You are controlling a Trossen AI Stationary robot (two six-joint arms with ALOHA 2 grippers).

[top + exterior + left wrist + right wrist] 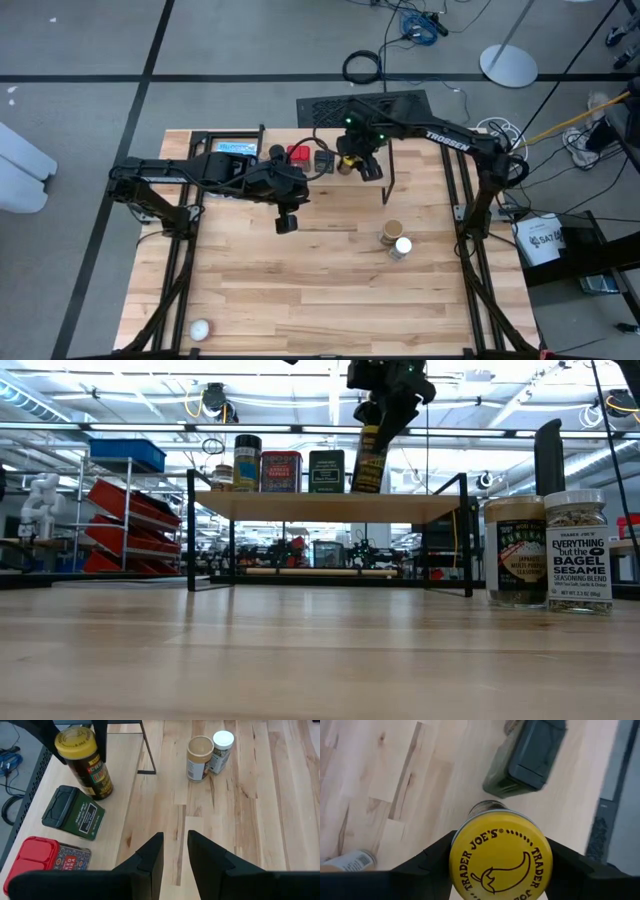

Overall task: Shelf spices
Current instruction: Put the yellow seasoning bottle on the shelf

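The large pale wooden tabletop lay mostly bare, its far edge crowded and half hidden by the two dark arms seen from above. There stood the low shelf of light wood plank on thin black metal legs, and from overhead most of its plank was covered by the arms. From table height I could read its row: a small dark-lidded jar, partly masking something tan behind it that I could not make out, then a red tin, then a black square tin. The flat blue-and-black package showed only a sliver past the left arm.

The right arm reached in over the shelf, its gripper clamped on the lid of the yellow-lidded jar, fingers pressed against either side of the lid. The jar hung tilted just beside the black tin; whether its base touched the plank I could not tell.

The left arm stretched across the table's far side, its gripper held over bare wood with the fingers narrowly parted and nothing between them.

Well apart, nearer the right side, the tan-lidded jar and white-lidded jar stood upright, just beside each other. A small white ball rested near the front left corner.
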